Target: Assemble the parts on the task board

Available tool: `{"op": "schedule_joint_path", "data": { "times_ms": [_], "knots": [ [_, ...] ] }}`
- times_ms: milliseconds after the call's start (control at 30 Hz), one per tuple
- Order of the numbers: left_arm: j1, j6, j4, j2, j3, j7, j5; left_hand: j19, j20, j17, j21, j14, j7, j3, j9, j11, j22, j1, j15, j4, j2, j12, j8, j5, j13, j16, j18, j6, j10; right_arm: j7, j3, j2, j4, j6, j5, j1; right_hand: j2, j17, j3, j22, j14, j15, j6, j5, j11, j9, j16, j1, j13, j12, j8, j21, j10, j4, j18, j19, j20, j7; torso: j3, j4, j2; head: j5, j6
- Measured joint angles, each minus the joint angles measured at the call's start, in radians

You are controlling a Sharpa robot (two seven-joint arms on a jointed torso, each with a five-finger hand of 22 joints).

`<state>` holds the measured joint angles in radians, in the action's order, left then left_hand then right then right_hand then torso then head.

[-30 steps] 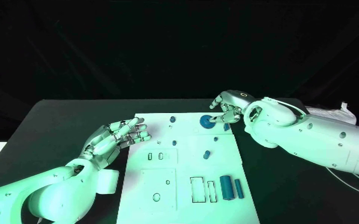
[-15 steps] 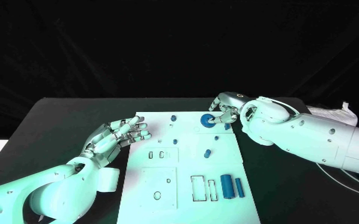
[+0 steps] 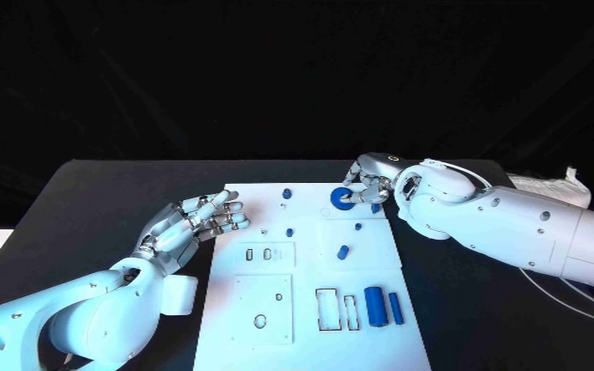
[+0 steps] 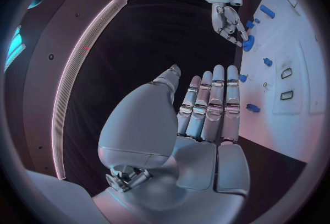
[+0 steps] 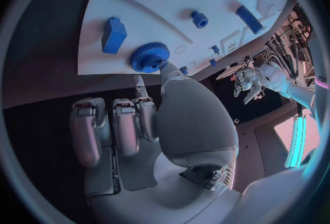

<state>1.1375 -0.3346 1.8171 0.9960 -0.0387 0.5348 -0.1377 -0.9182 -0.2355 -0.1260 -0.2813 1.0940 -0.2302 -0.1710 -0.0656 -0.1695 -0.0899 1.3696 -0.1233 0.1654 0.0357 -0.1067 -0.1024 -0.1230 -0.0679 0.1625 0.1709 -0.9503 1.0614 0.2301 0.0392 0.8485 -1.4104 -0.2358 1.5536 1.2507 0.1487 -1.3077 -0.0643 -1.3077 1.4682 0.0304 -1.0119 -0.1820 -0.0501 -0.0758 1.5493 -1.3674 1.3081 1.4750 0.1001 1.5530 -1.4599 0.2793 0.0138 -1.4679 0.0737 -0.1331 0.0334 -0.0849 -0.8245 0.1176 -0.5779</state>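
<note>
Since a second ago, my right hand has crept a little further in over the far right corner of the task board and settled closer on the blue gear; my left hand has barely stirred beside the board's left edge.

At my right hand, the right wrist view shows the thumb tip touching the hub of the gear, which lies flat on the board, while the other fingers are curled back toward the palm and clear of it. I cannot tell whether a second finger meets the gear's far side, so I judge this a touch or a nudge, not a sure pinch. Just beside the gear stands a small blue block.

My left hand hovers at the board's left rim with its fingers straight, side by side and only slightly apart, holding nothing and touching nothing that I can see.

Further out on the board, several small blue pegs stand in holes, among them one near the far edge and one toward the middle. Two long blue bars lie side by side near the front right, next to rectangular cut-outs that look unfilled, as do the two small slots on the left.

By my reckoning the assembly is only partly along: some pegs seated, the gear being seated or adjusted now, the bars and slots left to do.
</note>
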Motion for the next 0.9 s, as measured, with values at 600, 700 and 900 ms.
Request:
{"op": "schedule_joint_path", "data": {
  "times_ms": [600,700,900],
  "knots": [
    [0.0,0.0,-0.006,-0.002,0.0,-0.002,0.0,0.0,0.0,0.0,0.005,0.0,0.0,-0.003,0.0,0.0,0.001,0.0,0.0,-0.003,0.0,0.004,0.0,0.0,0.0,0.0,0.0,0.0,0.0,-0.022,-0.001,0.004,-0.011,-0.015,0.005,-0.006,-0.008,0.0,-0.005,0.0,0.0,0.0,-0.017,-0.009,0.004,-0.002,0.008,-0.008,0.0,0.037,0.008,0.008,-0.004,-0.01,0.0,0.0,0.0,0.001,0.0007,-0.0022,0.0,0.004,-0.002],
    [0.0,0.001,-0.007,-0.002,0.0,-0.002,0.0,0.0,0.0,0.0,0.005,0.0,0.0,-0.003,0.0,0.0,0.001,0.0,0.0,-0.003,0.0,0.004,0.0,0.0,0.0,0.0,0.0,0.0,0.0,-0.027,-0.001,0.005,-0.014,-0.026,0.005,-0.007,-0.013,0.0,-0.005,0.0,0.0,0.0,-0.017,-0.01,0.004,-0.002,0.008,-0.002,0.0,0.037,0.008,0.008,-0.004,-0.01,0.0,0.0,0.0,0.001,0.0007,-0.0028,0.0,0.004,-0.001],
    [0.0,0.001,-0.009,-0.002,0.0,-0.003,0.0,0.0,0.0,0.0,0.005,0.0,0.0,-0.003,0.0,0.0,0.001,0.0,0.0,-0.003,0.0,0.004,0.0,0.0,0.0,0.0,0.0,0.0,0.0,-0.034,-0.002,0.007,-0.018,-0.039,0.005,-0.008,-0.013,0.0,-0.005,0.0,0.0,0.0,-0.017,-0.01,0.004,-0.002,0.008,-0.002,0.0,0.037,0.008,0.008,-0.004,-0.01,0.0,0.0,0.0,0.001,0.0007,-0.0035,0.0,0.005,-0.001]
  ]
}}
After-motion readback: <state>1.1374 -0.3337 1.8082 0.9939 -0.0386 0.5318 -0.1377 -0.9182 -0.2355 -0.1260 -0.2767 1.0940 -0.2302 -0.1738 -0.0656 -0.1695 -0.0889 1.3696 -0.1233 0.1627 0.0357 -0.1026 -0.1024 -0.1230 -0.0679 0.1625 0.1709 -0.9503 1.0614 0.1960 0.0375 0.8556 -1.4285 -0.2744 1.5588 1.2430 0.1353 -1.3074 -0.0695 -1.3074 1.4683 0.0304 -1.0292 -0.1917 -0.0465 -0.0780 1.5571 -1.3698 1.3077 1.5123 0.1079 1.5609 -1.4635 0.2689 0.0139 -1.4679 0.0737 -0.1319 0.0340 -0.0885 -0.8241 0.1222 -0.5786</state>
